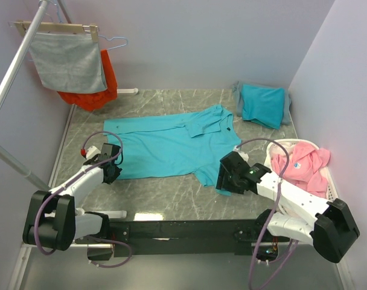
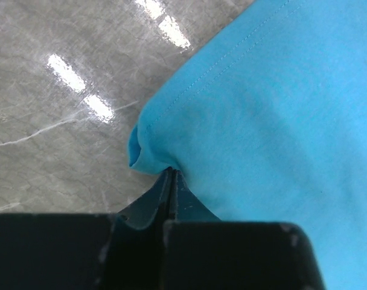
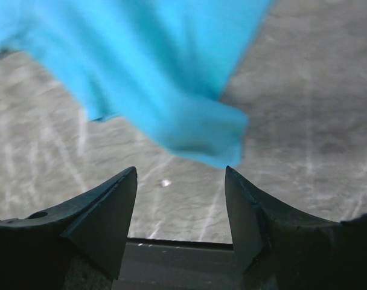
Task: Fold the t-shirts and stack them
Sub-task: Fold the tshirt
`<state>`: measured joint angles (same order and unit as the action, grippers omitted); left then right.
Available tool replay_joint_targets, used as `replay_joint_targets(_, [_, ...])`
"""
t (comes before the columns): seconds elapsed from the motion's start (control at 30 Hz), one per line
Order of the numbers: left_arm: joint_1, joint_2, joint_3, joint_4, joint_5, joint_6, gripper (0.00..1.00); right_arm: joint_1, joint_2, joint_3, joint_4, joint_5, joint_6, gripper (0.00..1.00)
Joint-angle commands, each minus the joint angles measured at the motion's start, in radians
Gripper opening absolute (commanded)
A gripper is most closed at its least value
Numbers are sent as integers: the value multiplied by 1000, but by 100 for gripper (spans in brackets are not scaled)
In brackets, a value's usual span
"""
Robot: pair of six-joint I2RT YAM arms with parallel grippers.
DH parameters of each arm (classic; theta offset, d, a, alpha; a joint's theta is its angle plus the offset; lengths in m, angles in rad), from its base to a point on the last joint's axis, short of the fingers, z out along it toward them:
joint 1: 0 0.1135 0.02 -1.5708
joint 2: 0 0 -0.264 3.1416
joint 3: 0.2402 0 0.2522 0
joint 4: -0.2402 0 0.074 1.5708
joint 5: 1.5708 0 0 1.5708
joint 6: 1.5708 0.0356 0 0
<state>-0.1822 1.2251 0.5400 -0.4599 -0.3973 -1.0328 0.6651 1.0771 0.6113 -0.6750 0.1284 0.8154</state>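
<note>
Top external view: we see the spread t-shirt point(image 1: 171, 145) lying flat across the middle of the grey marbled counter point(image 1: 171, 196), collar toward the far right, hem toward the left edge. The folded t-shirt point(image 1: 263, 104) sits in the far right corner on a piece of grey fabric point(image 1: 238, 99). The left tool point(image 1: 113, 164) rests at the shirt's hem corner nearest the left edge. The right tool point(image 1: 220, 178) sits at the near sleeve, toward the right side of the near edge. A white basket point(image 1: 328, 181) holding a pink garment point(image 1: 301, 166) stands against the right edge. Beyond the far left corner, a grey cloth point(image 1: 69, 60) and an orange-red garment point(image 1: 93, 93) hang on a rack.

Left wrist view: we see the left tool point(image 2: 172, 181) with its fingers point(image 2: 156, 199) pressed together, pinching the hem corner of the spread t-shirt point(image 2: 274, 121). The cloth bunches into a small fold right at the tips. Bare counter point(image 2: 51, 121) fills the left side, with light glare on it.

Right wrist view: we see the right tool point(image 3: 180, 181) with its fingers point(image 3: 105, 211) wide apart and nothing between them. The sleeve of the spread t-shirt point(image 3: 171, 84) hangs just beyond the tips, blurred, and we cannot tell whether it touches the counter point(image 3: 304, 121).
</note>
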Motion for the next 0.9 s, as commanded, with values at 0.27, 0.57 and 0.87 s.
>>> replay_joint_targets(0.27, [1,-9,-28,27,51,36,1,60,121,84,250,-93,-177,66])
replay_joint_targets(0.57, [1,-15,-31,30,54,37,1,111,277,173,301,-122,-234,66])
replay_joint_targets(0.87, [1,-10,-29,32,55,39,1,149,428,217,284,-61,-249,65])
